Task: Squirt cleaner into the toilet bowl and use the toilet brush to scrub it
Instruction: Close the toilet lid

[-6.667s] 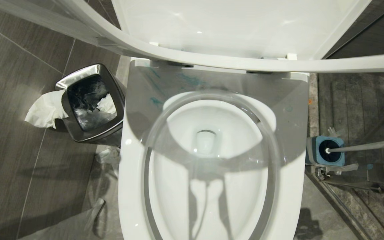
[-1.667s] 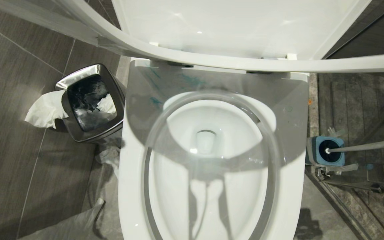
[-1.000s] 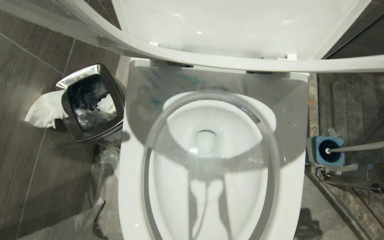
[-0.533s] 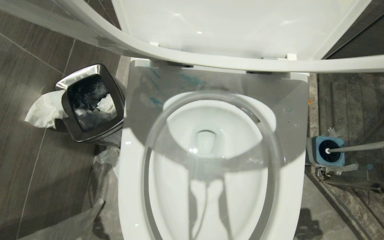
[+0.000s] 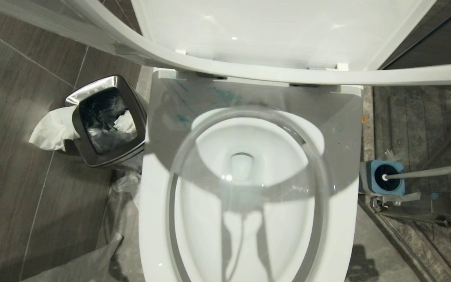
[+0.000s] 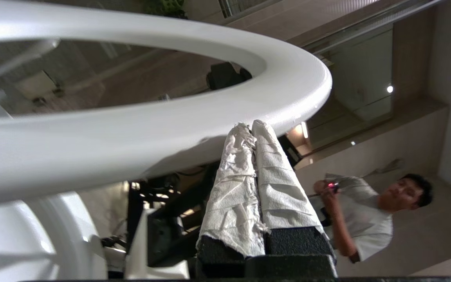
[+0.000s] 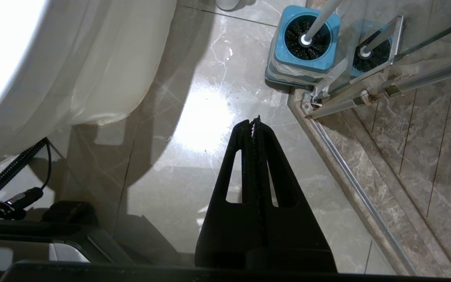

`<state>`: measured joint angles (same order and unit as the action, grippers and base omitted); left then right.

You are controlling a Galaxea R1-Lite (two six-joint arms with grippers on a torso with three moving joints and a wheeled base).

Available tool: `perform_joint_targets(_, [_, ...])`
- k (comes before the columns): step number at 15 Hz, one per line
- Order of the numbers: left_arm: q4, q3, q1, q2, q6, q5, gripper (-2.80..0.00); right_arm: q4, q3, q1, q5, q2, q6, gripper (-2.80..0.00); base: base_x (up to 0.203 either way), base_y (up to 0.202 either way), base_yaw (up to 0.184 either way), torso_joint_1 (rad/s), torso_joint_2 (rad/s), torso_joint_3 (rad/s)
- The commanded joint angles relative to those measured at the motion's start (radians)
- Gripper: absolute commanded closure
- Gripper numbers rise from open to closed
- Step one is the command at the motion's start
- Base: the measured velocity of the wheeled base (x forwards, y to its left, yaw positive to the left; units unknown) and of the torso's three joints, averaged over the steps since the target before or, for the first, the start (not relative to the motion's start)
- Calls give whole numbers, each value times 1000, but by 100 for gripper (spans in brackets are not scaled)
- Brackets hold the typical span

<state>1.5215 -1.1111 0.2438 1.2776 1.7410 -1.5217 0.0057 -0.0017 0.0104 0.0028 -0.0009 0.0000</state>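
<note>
Toilet bowl (image 5: 245, 168) fills head view, no arms there. Wrist views only: left end effector (image 6: 252, 127) closed under seat (image 6: 131, 129); right end effector (image 7: 253, 122) closed, empty. One toilet brush (image 7: 319, 21).

Dark grey tiled floor (image 5: 18, 129) with pale grout lines; a steel bin (image 5: 106, 121) holding crumpled paper (image 5: 53, 128) stands at left. Glossy marble floor (image 7: 206, 117) meets a metal-framed glass partition (image 7: 366, 82) at right.
</note>
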Motion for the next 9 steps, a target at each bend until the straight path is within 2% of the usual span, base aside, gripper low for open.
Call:
perform_joint_targets(1, [9,108,-1,-87,53,-8,0,0,0,0,0,1,0,0,0,0,0,0,0,0])
perform_joint_targets(4, [9,233,-3,-178,82,-8,0,0,0,0,0,1,0,0,0,0,0,0,0,0])
perform_joint_targets(9, [9,273,-32,-227,80,-8,0,0,0,0,0,1,0,0,0,0,0,0,0,0])
